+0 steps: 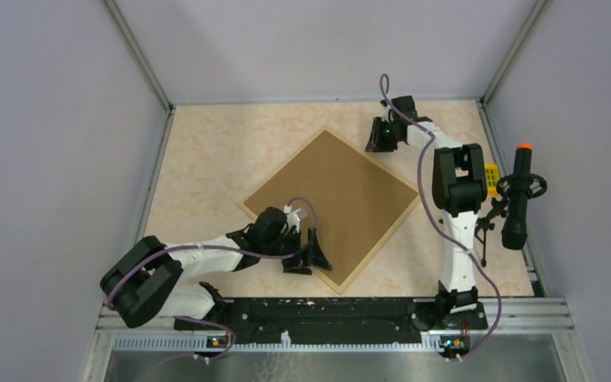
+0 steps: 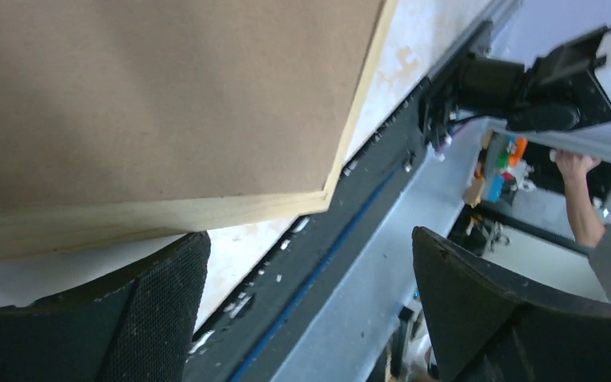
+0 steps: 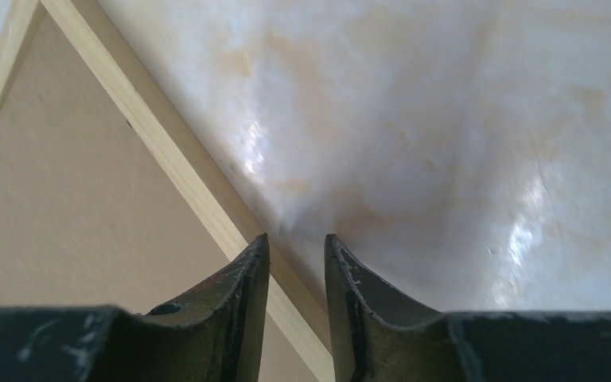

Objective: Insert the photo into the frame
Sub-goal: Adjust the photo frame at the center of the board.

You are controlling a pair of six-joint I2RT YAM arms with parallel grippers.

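Note:
The frame (image 1: 380, 239) lies flat on the table, turned like a diamond, its thin light wood moulding around a plain brown backing board (image 1: 334, 195). The photo is hidden. My left gripper (image 1: 309, 256) stands wide open at the frame's near-left edge, close to its near corner. In the left wrist view the moulding (image 2: 167, 219) runs just past the left fingertip of my left gripper (image 2: 309, 239). My right gripper (image 1: 380, 143) hovers over the far-right edge. Its jaws are a narrow gap apart with nothing in them, the moulding (image 3: 167, 151) showing below my right gripper (image 3: 297, 237).
A black handle with an orange tip (image 1: 519, 195) and a yellow part (image 1: 491, 179) stand at the table's right side. A black and metal rail (image 1: 326, 314) runs along the near edge. Grey walls close in the table. A person's arm (image 2: 577, 179) shows beyond the rail.

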